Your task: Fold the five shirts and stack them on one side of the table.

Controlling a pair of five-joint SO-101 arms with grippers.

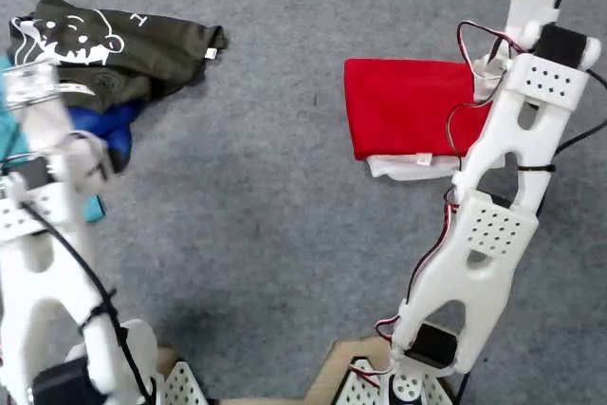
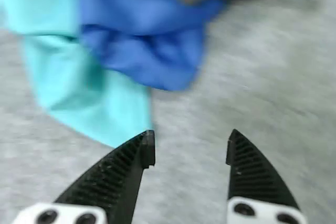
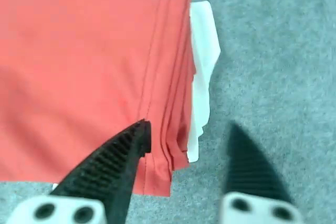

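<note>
The left gripper [image 2: 191,150] is partly open and holds nothing. It hovers over the grey felt table cover [image 1: 266,206], near the crumpled royal-blue shirt [image 2: 142,40] and the turquoise shirt [image 2: 79,93] partly under it. The right gripper [image 3: 186,145] is likewise parted and empty. One finger [image 3: 118,166] is above the edge of the folded red shirt [image 3: 79,66], upper right in the high view, which lies on a folded white shirt [image 3: 202,30] (just its rim peeks out). At upper left, a rumpled olive shirt with a white bear print [image 1: 123,45] overlaps the blue one. The left arm [image 1: 47,234] covers much of the turquoise shirt.
</note>
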